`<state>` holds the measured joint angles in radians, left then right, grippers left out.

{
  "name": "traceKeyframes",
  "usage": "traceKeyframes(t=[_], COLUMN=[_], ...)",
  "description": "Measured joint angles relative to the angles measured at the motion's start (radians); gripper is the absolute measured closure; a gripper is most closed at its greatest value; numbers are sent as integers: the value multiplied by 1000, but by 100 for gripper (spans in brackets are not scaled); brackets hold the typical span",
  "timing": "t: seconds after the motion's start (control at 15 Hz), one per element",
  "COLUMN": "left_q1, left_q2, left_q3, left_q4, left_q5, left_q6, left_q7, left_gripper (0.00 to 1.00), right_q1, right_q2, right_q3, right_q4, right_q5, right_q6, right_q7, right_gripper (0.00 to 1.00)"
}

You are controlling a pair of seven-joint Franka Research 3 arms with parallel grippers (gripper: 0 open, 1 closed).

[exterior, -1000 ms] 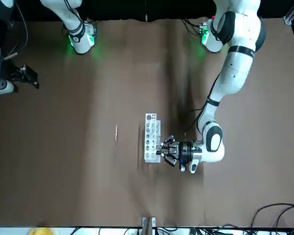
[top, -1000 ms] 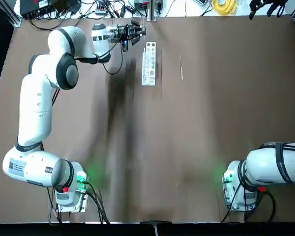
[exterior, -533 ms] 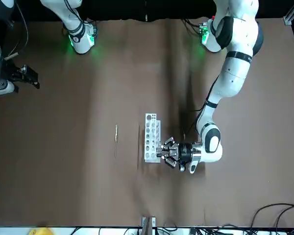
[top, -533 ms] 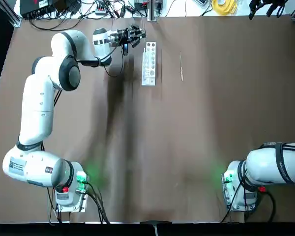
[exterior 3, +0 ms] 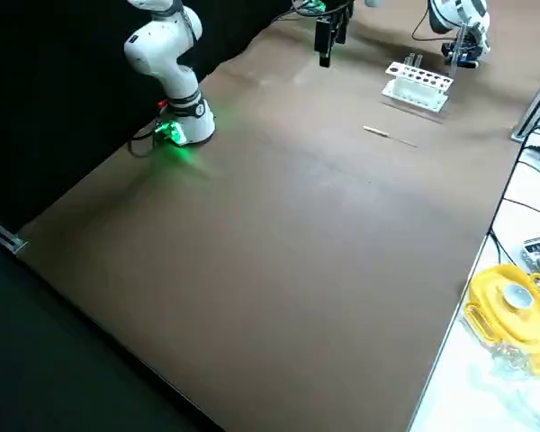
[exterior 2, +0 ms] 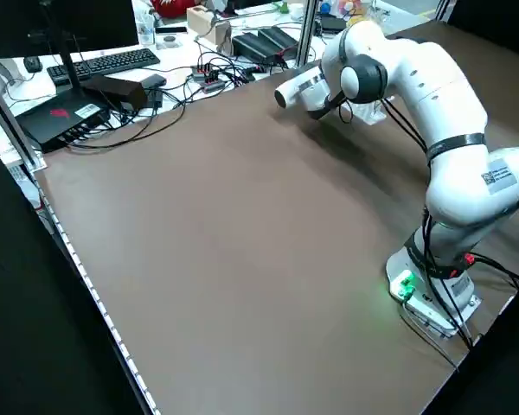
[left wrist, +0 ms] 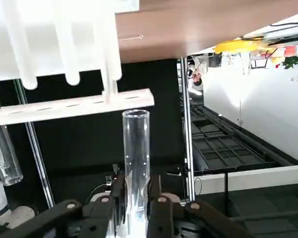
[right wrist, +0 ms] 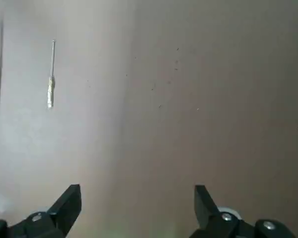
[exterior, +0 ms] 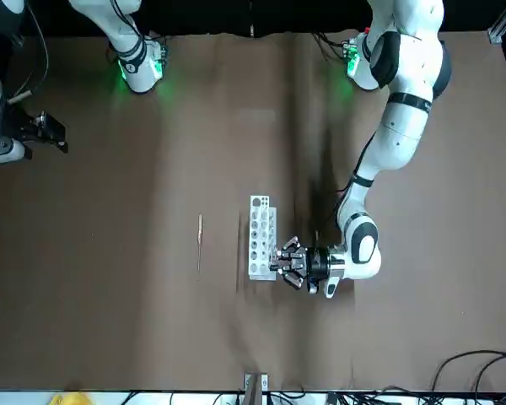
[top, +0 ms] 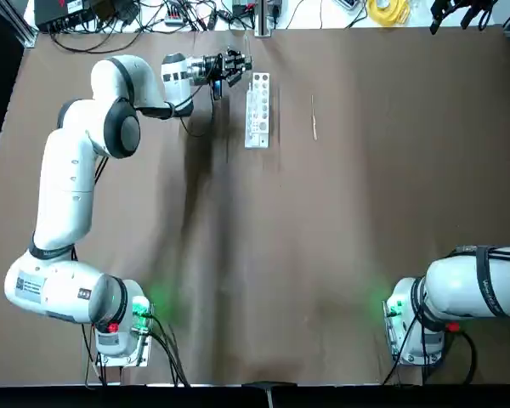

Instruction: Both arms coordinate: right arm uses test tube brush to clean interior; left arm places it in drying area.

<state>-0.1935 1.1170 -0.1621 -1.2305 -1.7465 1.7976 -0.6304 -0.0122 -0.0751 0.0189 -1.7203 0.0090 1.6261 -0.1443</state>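
Left gripper (left wrist: 136,208) clamped on a clear glass test tube (left wrist: 135,153), held upright beside the far end of the drying area (top: 257,110) on its left-arm side. Right gripper (right wrist: 134,203) spread wide and empty, hanging high over bare table, well off from the rack. Test tube brush (top: 314,117) flat on the table (top: 340,238), just beyond the rack on the right arm's side, untouched.

Step in hand, by judgement: tube drawn clear of the rack for presenting to the brush. Best done slowly and straight, tube mouth kept free of the rack's upper plate; grip kept firm, glass being slick.

Far table edge near, with cables and a post behind; little room that way. Open brown surface toward the robot bases, ample for a meeting point between the arms.
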Motion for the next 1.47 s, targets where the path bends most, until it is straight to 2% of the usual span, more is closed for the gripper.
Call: traceKeyframes(t=[1.47], left_q1=[-11], left_q2=[45], left_q3=[-1], left_q4=[37], left_q5=[-2], left_q6=[14], left_q7=[0], left_gripper=[77], right_q1=[0], right_q2=[0], right_q3=[0], right_q4=[-1], right_q5=[0], right_q6=[6], right_q7=[0], right_gripper=[0])
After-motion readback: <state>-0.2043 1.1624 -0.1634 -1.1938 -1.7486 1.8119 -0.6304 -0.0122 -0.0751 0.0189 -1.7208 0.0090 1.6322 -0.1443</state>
